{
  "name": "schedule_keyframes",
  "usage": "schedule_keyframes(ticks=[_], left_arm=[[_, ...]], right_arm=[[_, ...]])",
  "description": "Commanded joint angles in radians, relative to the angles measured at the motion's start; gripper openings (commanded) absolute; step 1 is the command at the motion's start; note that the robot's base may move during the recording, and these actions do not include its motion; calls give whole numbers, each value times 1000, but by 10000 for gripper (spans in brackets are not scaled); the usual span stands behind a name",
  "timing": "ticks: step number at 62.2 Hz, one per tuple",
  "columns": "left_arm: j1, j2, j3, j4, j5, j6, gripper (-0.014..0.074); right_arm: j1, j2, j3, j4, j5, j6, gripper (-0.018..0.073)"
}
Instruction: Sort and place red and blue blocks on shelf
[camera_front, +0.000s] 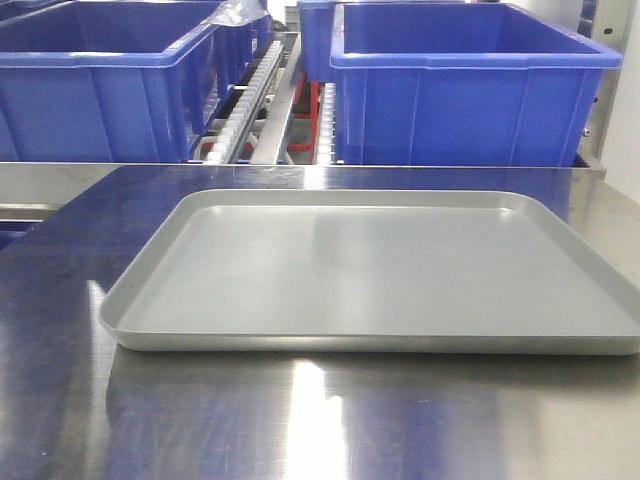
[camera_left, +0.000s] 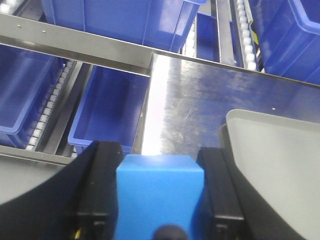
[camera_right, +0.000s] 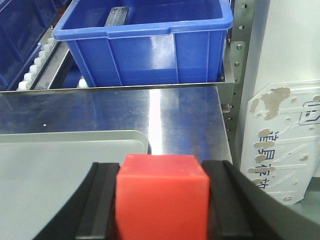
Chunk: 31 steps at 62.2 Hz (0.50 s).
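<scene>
**Front view.** A shallow grey metal tray (camera_front: 370, 343) lies on the shiny steel counter (camera_front: 300, 420). Behind it, large blue plastic tubs (camera_front: 470, 100) stand on the steel-framed shelf with white roller tracks (camera_front: 250, 100).

**Left wrist view.** The left tool (camera_left: 159, 165) points towards the shelf's brushed front rail. Its black fingers (camera_left: 100, 190) pinch the small blue matte cube (camera_left: 160, 200) from both sides, above the counter. The tray's corner lies to the right.

**Right wrist view.** The right tool (camera_right: 162, 167) faces the shelf and pinches the small red matte cube (camera_right: 162, 200) between its fingers, beside the tray's corner. The tub ahead holds a grey strip (camera_right: 117, 15).
</scene>
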Motion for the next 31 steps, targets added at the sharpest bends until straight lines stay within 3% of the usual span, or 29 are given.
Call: schedule_keyframes(ticks=[1, 31], left_arm=[[2, -1, -29, 31, -91, -10, 134], [2, -1, -29, 58, -91, -10, 135]], right_arm=[[-6, -4, -30, -14, -90, -6, 56], [-6, -4, -30, -14, -90, -6, 56]])
